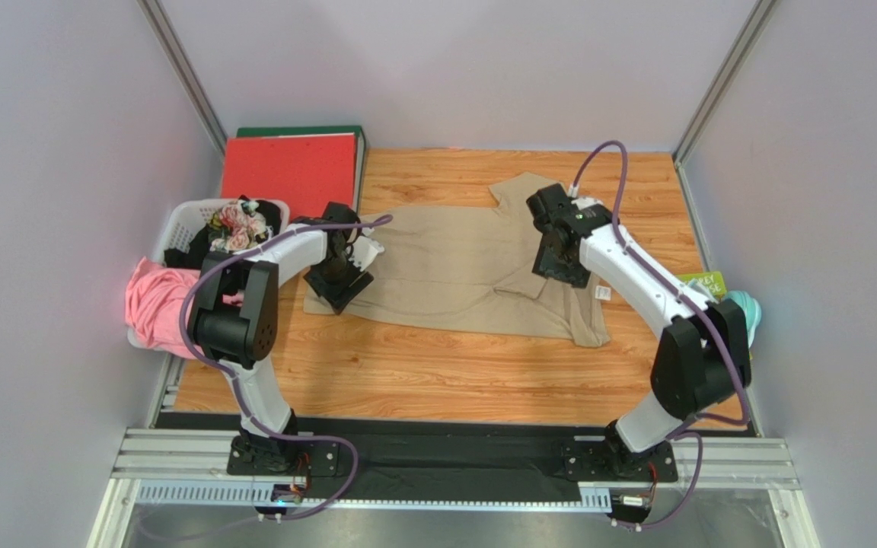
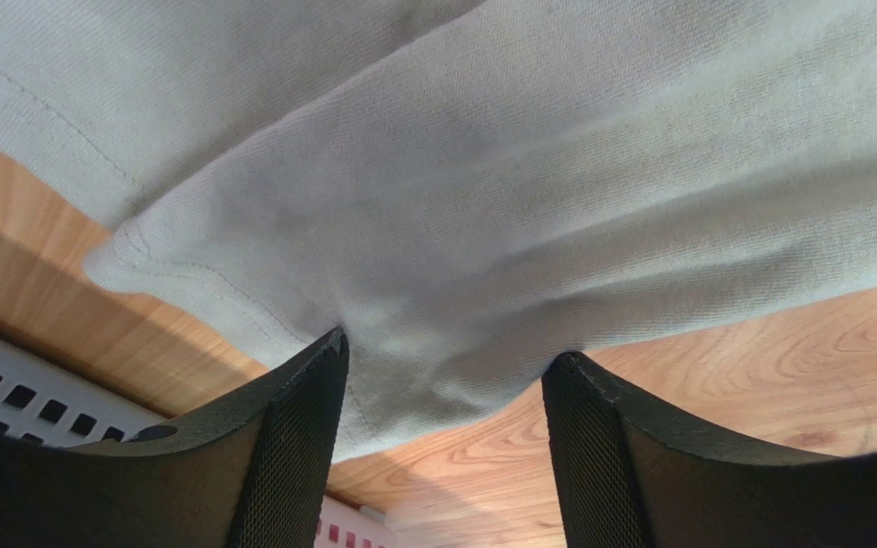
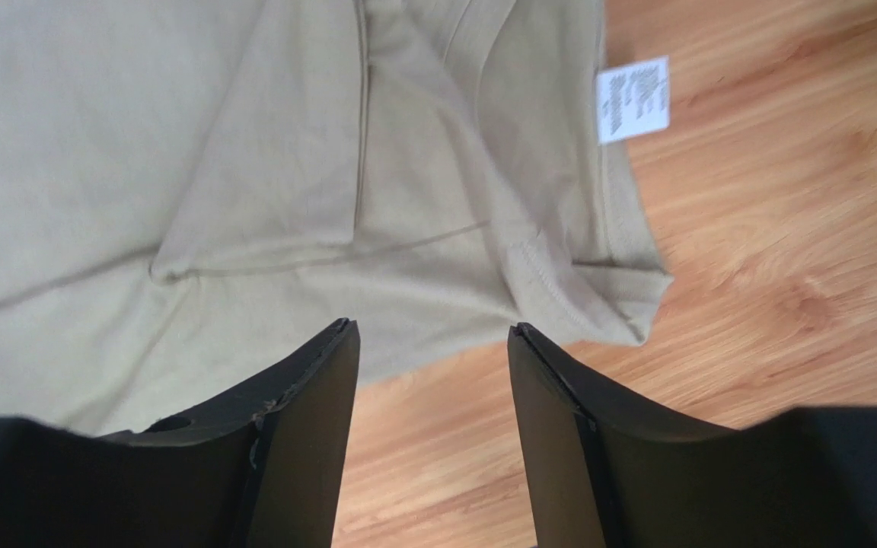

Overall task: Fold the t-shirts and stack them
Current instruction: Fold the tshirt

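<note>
A large tan-beige t-shirt [image 1: 455,268] lies spread on the wooden table, with a small white label [image 1: 603,292] at its right seam. My left gripper [image 1: 338,283] is down at the shirt's left edge. In the left wrist view the gripper [image 2: 449,348] is open, its fingertips [image 2: 329,348] touching a bunched corner of the shirt [image 2: 523,171] that sits between them. My right gripper [image 1: 555,268] hovers over the shirt's right side near a folded sleeve. In the right wrist view it [image 3: 432,331] is open and empty above the shirt's [image 3: 180,148] near edge, with the label [image 3: 633,101] beyond.
A white laundry basket [image 1: 180,223] with more clothes stands at the left, and a pink garment [image 1: 157,303] hangs over its side. A red folder [image 1: 289,171] lies at the back left. Teal and green items [image 1: 735,299] sit at the right edge. Grey walls enclose the table.
</note>
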`<state>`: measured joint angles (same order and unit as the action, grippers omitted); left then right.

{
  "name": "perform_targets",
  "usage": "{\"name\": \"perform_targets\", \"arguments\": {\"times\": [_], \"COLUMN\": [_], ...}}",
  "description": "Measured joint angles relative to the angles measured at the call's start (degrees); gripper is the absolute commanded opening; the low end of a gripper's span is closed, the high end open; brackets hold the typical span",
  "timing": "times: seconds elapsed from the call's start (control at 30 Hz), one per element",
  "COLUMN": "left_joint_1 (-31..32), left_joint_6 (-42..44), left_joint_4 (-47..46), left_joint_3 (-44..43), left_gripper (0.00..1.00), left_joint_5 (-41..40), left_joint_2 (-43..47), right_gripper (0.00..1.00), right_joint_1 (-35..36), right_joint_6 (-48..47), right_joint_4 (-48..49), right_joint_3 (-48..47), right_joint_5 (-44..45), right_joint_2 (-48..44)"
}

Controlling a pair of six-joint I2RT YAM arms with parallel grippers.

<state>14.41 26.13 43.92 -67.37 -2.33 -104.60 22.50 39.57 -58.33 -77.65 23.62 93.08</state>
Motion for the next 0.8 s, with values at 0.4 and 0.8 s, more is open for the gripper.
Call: {"name": "perform_targets", "arguments": {"times": [0.4, 0.8], "left_joint_1": [-0.31, -1.55], "left_joint_6": [-0.28, -2.25], "left_joint_4": [8.15, -0.31], "left_joint_3": [-4.17, -3.5], "left_gripper": [0.67, 0.63], "left_joint_5": [10.88, 5.18], "left_joint_2": [7.82, -1.51], "right_gripper": [0.53, 0.5], "right_joint_1": [3.8, 3.8], "right_joint_6": [4.15, 5.22], "right_joint_4": [0.61, 4.37], "right_joint_3": [12.68, 14.75], "right_joint_5": [-6.78, -8.79], "right_joint_2": [-7.78, -4.87]}}
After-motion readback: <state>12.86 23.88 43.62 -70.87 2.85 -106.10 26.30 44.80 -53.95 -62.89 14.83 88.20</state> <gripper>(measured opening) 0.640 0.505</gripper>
